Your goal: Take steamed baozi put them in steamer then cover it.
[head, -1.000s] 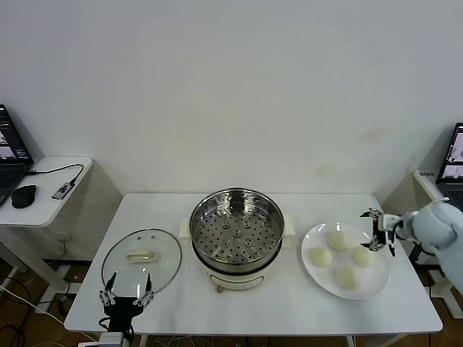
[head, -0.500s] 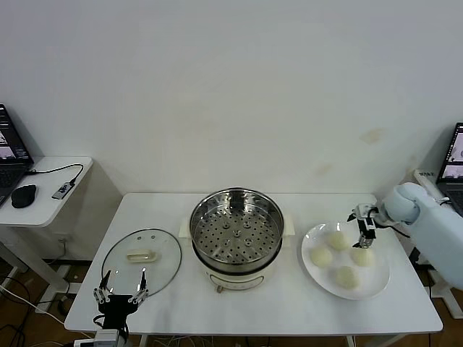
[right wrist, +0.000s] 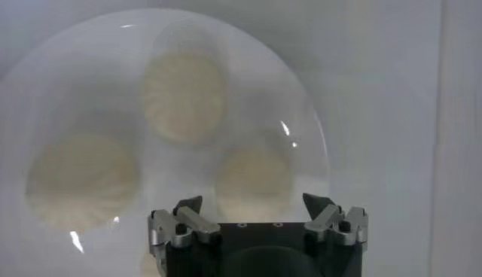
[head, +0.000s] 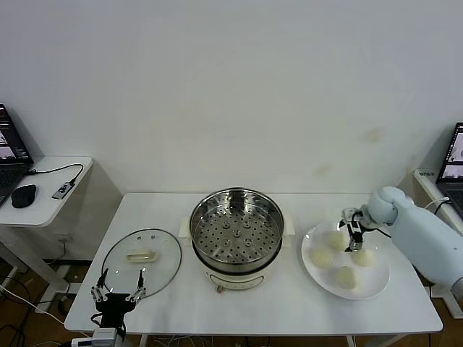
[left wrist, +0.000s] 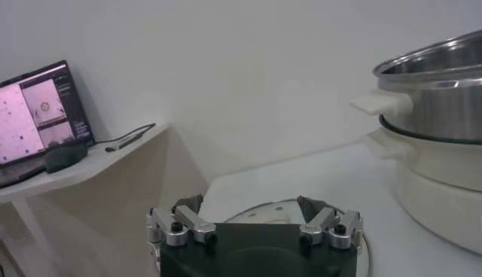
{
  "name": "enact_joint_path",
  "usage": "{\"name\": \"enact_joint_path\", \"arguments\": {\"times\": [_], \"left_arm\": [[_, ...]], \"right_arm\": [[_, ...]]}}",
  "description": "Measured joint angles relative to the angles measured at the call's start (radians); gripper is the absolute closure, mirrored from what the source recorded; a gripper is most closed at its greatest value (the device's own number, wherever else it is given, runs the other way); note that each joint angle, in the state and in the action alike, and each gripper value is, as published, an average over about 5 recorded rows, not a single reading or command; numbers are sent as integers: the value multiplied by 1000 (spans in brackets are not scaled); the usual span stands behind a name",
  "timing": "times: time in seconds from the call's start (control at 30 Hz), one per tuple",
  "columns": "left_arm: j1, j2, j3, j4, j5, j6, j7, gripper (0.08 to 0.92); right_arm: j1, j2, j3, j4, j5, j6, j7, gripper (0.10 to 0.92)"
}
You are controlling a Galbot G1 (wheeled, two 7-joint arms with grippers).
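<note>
Swinging in from three o'clock, the right gripper (head: 352,231) now hovers, fingers wide, over four buns (head: 321,256) on the plate (head: 376,282) (none loaded); steamer (head: 236,230) empty, lid (head: 141,258) off, left gripper (head: 116,294) also wide.

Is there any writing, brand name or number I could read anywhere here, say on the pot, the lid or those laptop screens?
None can be read.
steamer: no label or brand shows on its steel or its white base.
cover: plain glass and handle, no mark.
plate and steamed baozi: no writing.
left laptop: pink images on screen, any text too blurred.
right laptop: too small to read.
</note>
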Motion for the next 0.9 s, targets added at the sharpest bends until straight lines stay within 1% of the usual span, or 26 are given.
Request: {"name": "enact_joint_path", "arguments": {"times": [0.1, 0.17, 0.37, 0.47, 0.57, 0.73, 0.9], "left_arm": [[-2, -2, -1, 2, 2, -3, -2, 177], [-4, -3, -1, 4, 3, -5, -3, 177], [-7, -4, -1, 10, 6, -8, -3, 177], [-8, -5, -1, 10, 6, -8, -3, 177], [-8, -4, -1, 9, 6, -8, -3, 177], [-8, -1, -3, 8, 6, -8, -2, 177], [-7, 3, -2, 2, 6, -8, 0, 177]], "right_arm": [[-2, 11, 0, -13, -9, 0, 9, 206], [-4, 17, 2, -20, -14, 0, 14, 223], [-7, 22, 5, -28, -21, 0, 22, 312], [-10, 20, 7, -27, -21, 0, 23, 379], [-9, 15, 8, -23, -19, -1, 22, 429], [4, -2, -3, 1, 2, -10, 13, 438], [44, -49, -44, 61, 59, -30, -7, 432]]}}
